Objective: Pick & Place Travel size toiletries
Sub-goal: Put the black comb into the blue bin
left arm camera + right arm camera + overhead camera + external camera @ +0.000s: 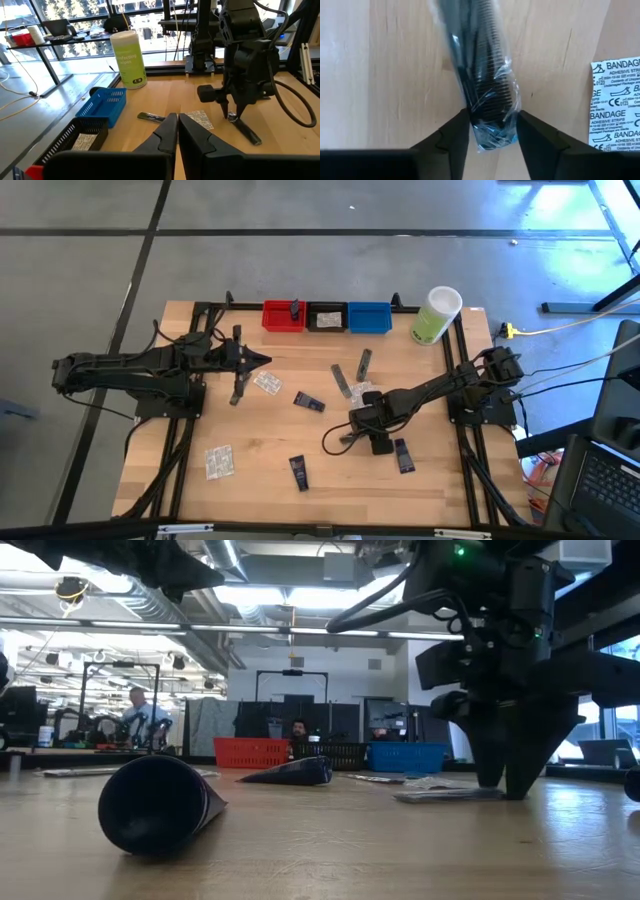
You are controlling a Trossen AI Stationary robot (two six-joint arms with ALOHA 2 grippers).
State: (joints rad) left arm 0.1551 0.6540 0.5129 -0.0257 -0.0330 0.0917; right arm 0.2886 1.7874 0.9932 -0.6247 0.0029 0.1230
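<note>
My right gripper [492, 120] points down at the table's middle right [362, 420], closing on a slim clear-wrapped packet with a dark comb [487, 85] inside, which lies flat on the wood [450, 795]. A white bandage packet [615, 100] lies beside it. More toiletries lie about: navy tubes [309, 401] [298, 472] [404, 455], a grey sachet [363, 365] and clear packets [267, 383] [218, 462]. My left gripper [177, 125] hangs shut above the table's left half [262, 360], touching nothing. My right gripper has its two fingers [455, 135] at the two long sides of the comb packet, at its near end [492, 131]. They come from above, pointing down, and lie across the packet. The packet lies flat on the table.
Red [283, 316], black [327, 317] and blue [368, 317] bins stand in a row at the far edge, the red and black ones with items inside. A tall pale-green container [435, 315] stands at the far right. Bare wood lies toward the near edge.
</note>
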